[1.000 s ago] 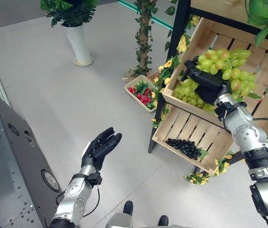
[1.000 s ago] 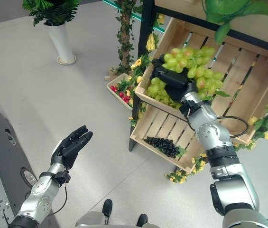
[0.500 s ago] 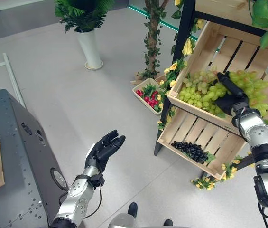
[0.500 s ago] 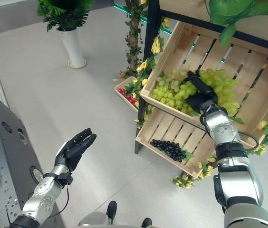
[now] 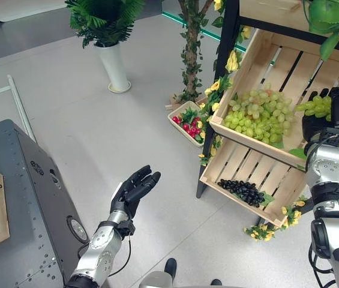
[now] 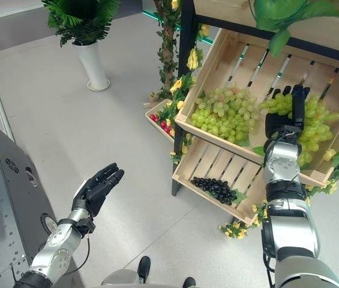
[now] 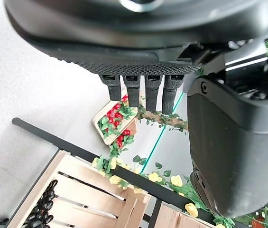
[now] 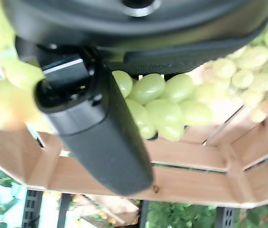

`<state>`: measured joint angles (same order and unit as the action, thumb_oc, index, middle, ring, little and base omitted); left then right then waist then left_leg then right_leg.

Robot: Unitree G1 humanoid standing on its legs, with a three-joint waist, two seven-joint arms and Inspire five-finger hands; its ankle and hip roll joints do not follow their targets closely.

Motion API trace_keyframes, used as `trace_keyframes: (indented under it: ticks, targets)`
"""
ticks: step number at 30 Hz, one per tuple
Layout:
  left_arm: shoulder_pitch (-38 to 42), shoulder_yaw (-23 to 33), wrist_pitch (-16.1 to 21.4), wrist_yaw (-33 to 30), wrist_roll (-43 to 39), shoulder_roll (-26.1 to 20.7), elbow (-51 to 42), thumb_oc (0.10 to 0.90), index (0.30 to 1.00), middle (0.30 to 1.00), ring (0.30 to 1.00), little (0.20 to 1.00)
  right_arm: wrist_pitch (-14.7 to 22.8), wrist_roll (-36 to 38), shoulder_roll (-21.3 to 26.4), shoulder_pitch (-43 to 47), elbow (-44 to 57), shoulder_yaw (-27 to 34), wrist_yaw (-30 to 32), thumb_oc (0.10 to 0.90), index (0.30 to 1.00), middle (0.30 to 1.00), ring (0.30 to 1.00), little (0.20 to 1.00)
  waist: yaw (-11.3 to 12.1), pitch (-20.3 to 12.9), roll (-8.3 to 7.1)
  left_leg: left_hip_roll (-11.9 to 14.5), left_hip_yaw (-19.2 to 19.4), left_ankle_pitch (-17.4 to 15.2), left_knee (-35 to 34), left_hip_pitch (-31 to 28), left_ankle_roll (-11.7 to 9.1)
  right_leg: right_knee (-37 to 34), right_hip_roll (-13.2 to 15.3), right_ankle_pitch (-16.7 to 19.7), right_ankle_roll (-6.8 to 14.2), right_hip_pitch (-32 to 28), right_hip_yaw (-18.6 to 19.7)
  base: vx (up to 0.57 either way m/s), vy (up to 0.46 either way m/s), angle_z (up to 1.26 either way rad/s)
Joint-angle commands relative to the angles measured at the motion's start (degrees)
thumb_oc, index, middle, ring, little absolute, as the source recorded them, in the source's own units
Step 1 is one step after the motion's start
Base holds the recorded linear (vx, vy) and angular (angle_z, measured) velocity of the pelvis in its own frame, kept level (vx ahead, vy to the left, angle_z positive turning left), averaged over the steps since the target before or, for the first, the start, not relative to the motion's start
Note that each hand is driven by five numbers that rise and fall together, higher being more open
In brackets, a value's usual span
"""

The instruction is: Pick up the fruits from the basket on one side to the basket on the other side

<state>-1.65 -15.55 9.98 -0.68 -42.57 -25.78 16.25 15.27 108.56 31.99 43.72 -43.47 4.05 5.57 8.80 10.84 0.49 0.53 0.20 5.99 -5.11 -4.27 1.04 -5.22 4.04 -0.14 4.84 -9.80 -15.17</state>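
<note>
Right robot hand (image 5: pixel 322 120) is reaching into the upper wooden crate (image 5: pixel 250 57), fingers extended up and relaxed against the right green grape bunch (image 6: pixel 313 123), just starting to let go of it. The second green grape bunch (image 5: pixel 256 114) is lying just left of it in the same crate. Left robot hand (image 5: pixel 132 189) is hovering palm-inward over the floor, fingers straight, well apart from the shelf. Right arm is clearly nearer; likely moving away from the right bunch next.

light: bright, even | shadows: soft | blur: wrist views (close hand bulk)
</note>
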Motion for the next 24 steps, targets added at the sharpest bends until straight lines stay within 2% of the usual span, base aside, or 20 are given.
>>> trace_keyframes:
  ticks: [1, 5, 6, 11, 18, 24]
  targets:
    - [5.7, -2.94, 4.55, 0.33, 0.03, -2.56, -3.86, 0.8, 0.9, 0.9, 0.9, 0.9, 0.47, -3.23, 1.77, 9.66, 6.35, -1.64, -1.91, 0.8, 0.9, 0.9, 0.9, 0.9, 0.77, -7.79, -2.08, 1.39, 1.44, -9.49, 0.11, -3.26, -2.18, 0.22, 1.99, -2.03, -1.8, -1.81, -1.99, 0.0, 0.0, 0.0]
    - [5.64, -2.66, 4.48, 0.6, -0.12, -2.61, -3.8, 0.8, 0.9, 0.9, 0.9, 0.9, -2.57, -5.09, 2.03, 9.43, 6.8, -2.3, -1.75, 0.8, 0.9, 0.9, 0.9, 0.9, 0.56, -7.93, -2.12, 1.47, 1.84, -9.44, 0.11, -3.24, -2.2, 0.22, 2.03, -1.92, -1.76, -1.62, -1.84, 0.0, 0.0, 0.0]
    - [5.62, -2.64, 4.47, 0.6, -0.09, -2.56, -3.8, 0.8, 0.9, 0.9, 0.9, 0.9, -4.28, -7.52, 2.3, 9.28, 7.12, -2.91, -1.3, 0.8, 0.9, 0.9, 0.9, 0.9, 0.47, -7.84, -2.17, 1.46, 1.92, -9.38, 0.11, -3.26, -2.2, 0.22, 2.05, -1.83, -1.77, -1.57, -1.82, 0.0, 0.0, 0.0]
    - [5.5, -2.38, 4.71, 0.76, 0.1, -2.15, -3.57, 0.8, 0.9, 0.9, 0.9, 0.9, -8.41, -7.84, 2.7, 8.95, 8.19, -5.12, -3.04, 0.8, 0.9, 0.9, 0.9, 0.9, 0.19, -7.66, -2.37, 1.43, 2.15, -9.36, 0.11, -3.29, -2.18, 0.22, 2.19, -1.7, -1.66, -1.43, -1.65, 0.0, 0.0, 0.0]
    - [5.68, -2.54, 5.06, 0.63, 0.19, -1.9, -3.78, 0.8, 0.9, 0.9, 0.9, 0.9, -10.88, -9.81, 2.73, 8.62, 11.33, -6.65, -3.5, 0.8, 0.9, 0.9, 0.9, 0.9, -0.02, -7.48, -2.69, 1.46, 2.01, -9.43, 0.11, -3.44, -2.16, 0.22, 2.28, -1.7, -1.57, -1.57, -1.62, 0.0, 0.0, 0.0]
    - [5.88, -2.67, 5.01, 0.74, 1.02, -1.26, -3.71, 0.8, 0.9, 0.9, 0.9, 0.9, -15.59, -16.64, 2.0, 7.96, 15.9, -9.39, -4.43, 0.8, 0.9, 0.9, 0.9, 0.9, -0.25, -7.46, -3.11, 1.5, 1.9, -9.42, 0.11, -3.38, -2.12, 0.22, 2.28, -1.63, -1.55, -1.41, -1.39, 0.0, 0.0, 0.0]
